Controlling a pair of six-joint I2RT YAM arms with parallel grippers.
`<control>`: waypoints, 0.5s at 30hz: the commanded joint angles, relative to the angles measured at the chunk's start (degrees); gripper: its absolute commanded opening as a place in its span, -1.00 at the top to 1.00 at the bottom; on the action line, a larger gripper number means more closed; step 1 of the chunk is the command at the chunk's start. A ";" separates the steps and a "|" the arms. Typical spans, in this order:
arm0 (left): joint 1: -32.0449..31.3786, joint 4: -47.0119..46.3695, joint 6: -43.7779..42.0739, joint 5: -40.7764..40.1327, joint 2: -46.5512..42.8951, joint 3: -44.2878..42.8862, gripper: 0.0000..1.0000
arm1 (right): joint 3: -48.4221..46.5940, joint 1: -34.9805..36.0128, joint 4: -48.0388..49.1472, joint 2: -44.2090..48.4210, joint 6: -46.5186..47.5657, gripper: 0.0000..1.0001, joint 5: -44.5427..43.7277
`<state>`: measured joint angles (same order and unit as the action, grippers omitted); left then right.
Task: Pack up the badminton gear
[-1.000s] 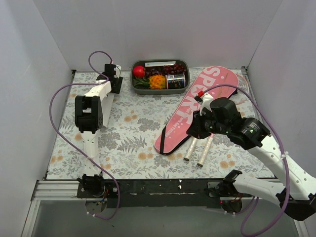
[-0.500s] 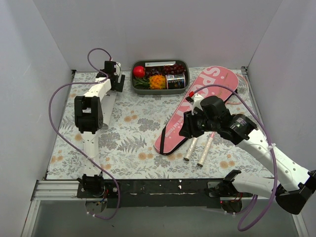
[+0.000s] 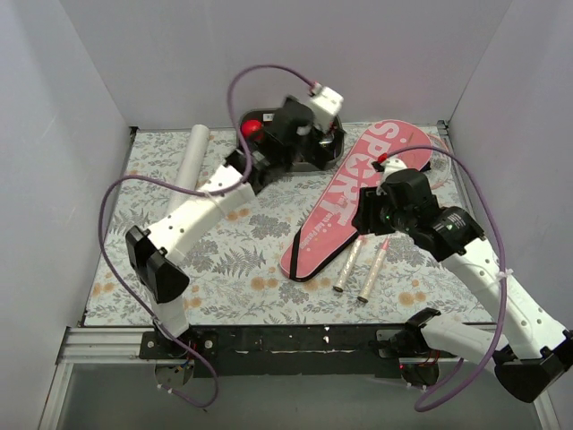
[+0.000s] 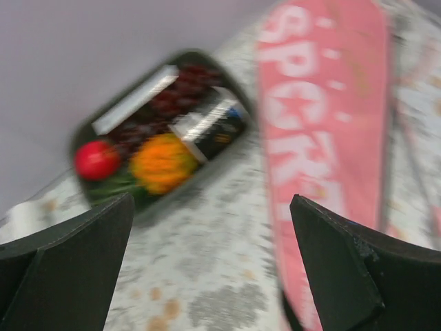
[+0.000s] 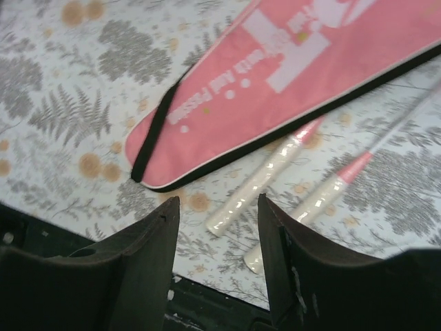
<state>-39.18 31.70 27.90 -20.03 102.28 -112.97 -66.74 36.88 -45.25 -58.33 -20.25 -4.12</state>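
Left gripper point(image 4: 210, 207) gapes wide, empty, near the long pink racket bag point(image 4: 324, 138); right gripper point(image 5: 219, 203) part-open, empty, over two pale-handled pink rackets point(image 5: 262, 181) at its edge, where an off-centre pinch could roll one away

Overhead and wrist views share pink bag point(image 3: 340, 199)

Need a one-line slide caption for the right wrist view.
Open right end effector above two pale racket handles beside the pink racket bag on floral table.
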 commanded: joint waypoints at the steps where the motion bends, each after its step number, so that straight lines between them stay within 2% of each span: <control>1: -10.38 5.49 4.78 5.87 2.13 6.08 -0.96 | 1.25 -4.71 -4.74 3.48 -4.60 -0.15 -14.03; 3: -13.27 3.64 6.28 8.42 3.45 7.93 -0.96 | 1.61 -6.46 -6.50 5.49 -6.63 -0.16 -17.75; 8: -14.08 -3.22 6.99 12.21 10.02 8.03 -0.96 | 1.61 -7.27 -12.31 11.29 -13.04 -0.22 -26.64; 15: -15.05 -4.63 6.20 14.23 24.26 -5.06 -0.96 | 1.52 -7.35 -14.78 17.01 -16.48 -0.21 -25.33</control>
<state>-53.30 30.65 33.91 -8.14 123.04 -110.48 -64.77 29.67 -57.82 -42.61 -32.88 -27.44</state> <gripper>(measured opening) 0.982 0.608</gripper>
